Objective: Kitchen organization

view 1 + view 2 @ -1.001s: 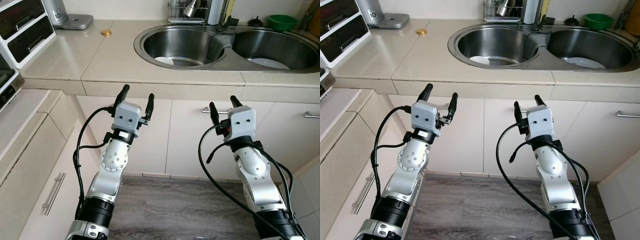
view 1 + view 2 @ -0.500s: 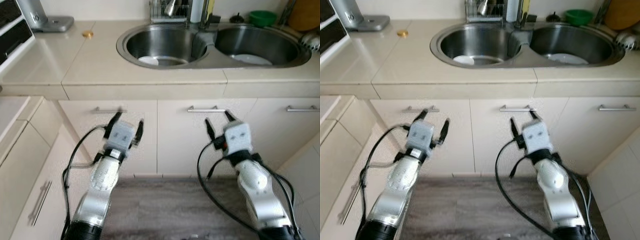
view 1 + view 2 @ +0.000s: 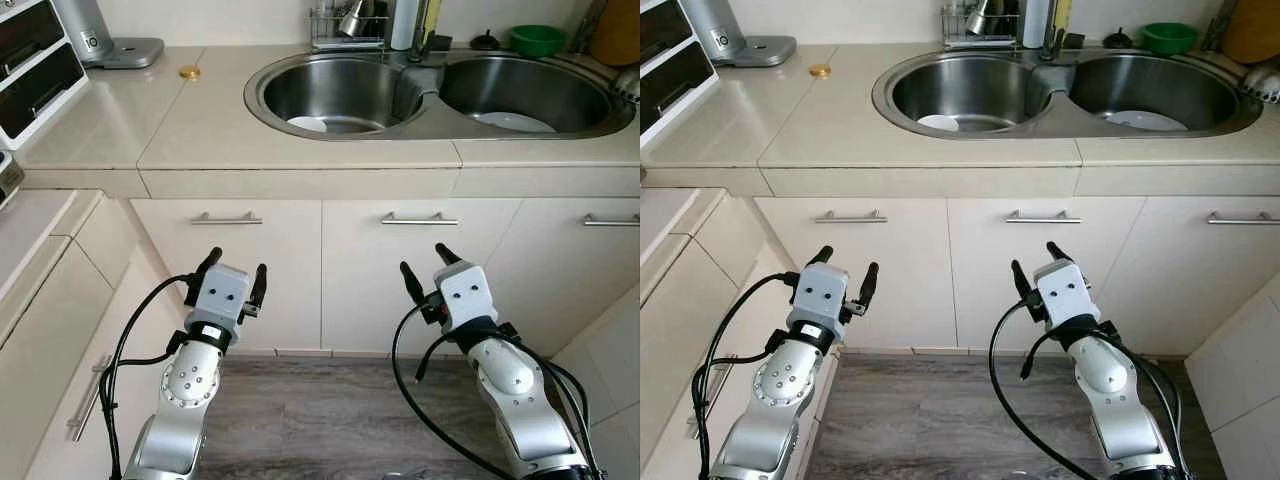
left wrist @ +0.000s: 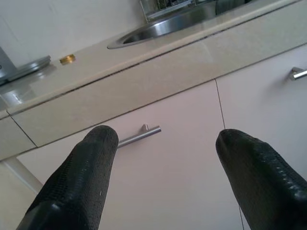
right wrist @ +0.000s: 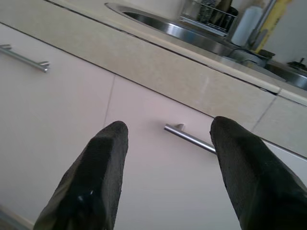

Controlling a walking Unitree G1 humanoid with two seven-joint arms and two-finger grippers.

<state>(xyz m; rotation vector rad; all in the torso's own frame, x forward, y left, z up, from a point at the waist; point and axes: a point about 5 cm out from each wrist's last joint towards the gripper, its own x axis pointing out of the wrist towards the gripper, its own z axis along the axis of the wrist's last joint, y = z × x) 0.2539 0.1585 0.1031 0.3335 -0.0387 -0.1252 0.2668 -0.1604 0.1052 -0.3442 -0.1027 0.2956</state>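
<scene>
We see a beige countertop (image 3: 200,110) running across the top of the head view. A small gold cap (image 3: 188,72) lies on it at 11 o'clock, with a silver appliance base (image 3: 130,50) just beyond. At 1 o'clock a green bowl (image 3: 536,38) sits behind the double steel sink (image 3: 440,90).

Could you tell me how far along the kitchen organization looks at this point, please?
Nothing looks put away yet: a white plate lies in the left sink basin, another in the right one, and a small gold lid sits on the counter. Nothing is in hand; the left gripper and right gripper are open, empty, before the closed cabinet doors.
</scene>
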